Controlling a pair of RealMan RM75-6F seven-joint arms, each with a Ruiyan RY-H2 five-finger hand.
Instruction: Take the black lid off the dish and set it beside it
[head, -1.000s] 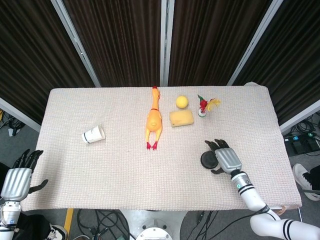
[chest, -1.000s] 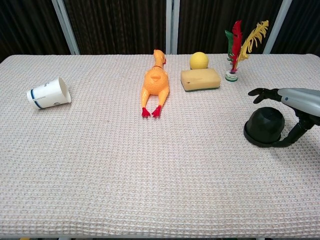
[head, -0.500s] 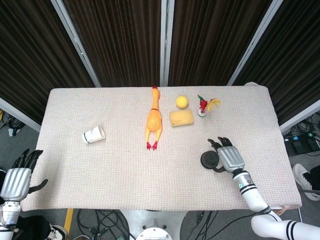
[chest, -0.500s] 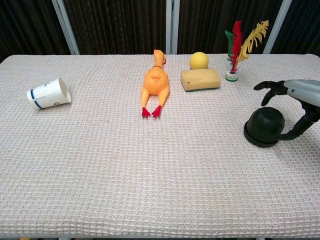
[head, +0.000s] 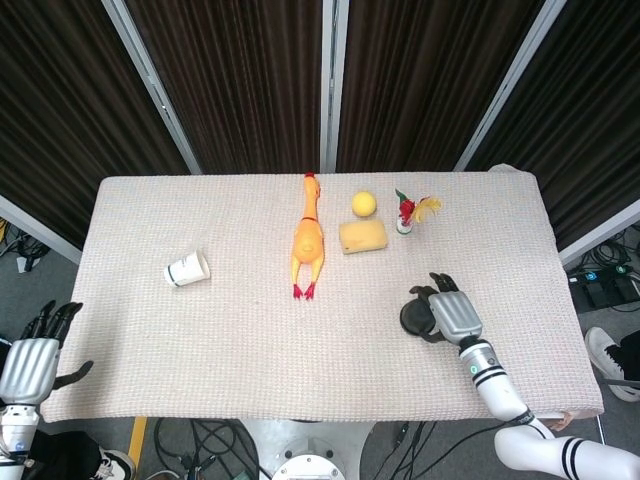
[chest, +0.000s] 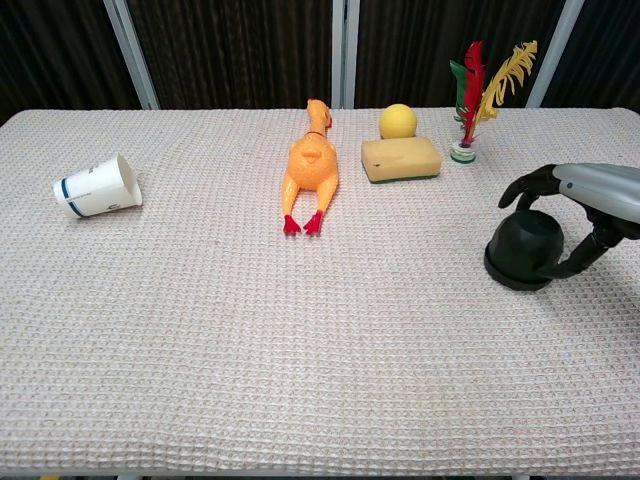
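Note:
The black domed lid (chest: 524, 250) sits low on the cloth at the table's right side; the dish under it shows only as a dark rim at its base. My right hand (chest: 583, 192) reaches over it from the right. Its fingers curl down onto the dome's top and its thumb presses the lower right side. In the head view the same hand (head: 452, 316) covers the right part of the lid (head: 413, 318). My left hand (head: 28, 365) hangs off the table's near left corner, fingers apart and holding nothing.
A rubber chicken (chest: 312, 165) lies mid-table, with a yellow sponge (chest: 400, 159) and yellow ball (chest: 397, 121) behind the lid. A feather toy (chest: 466, 100) stands just beyond the right hand. A paper cup (chest: 98, 186) lies tipped at the left.
The right hand's fingers, spread above the lid earlier, have curled down onto its top while the thumb stays at its side. The lid has nudged slightly left. The left hand is unchanged.

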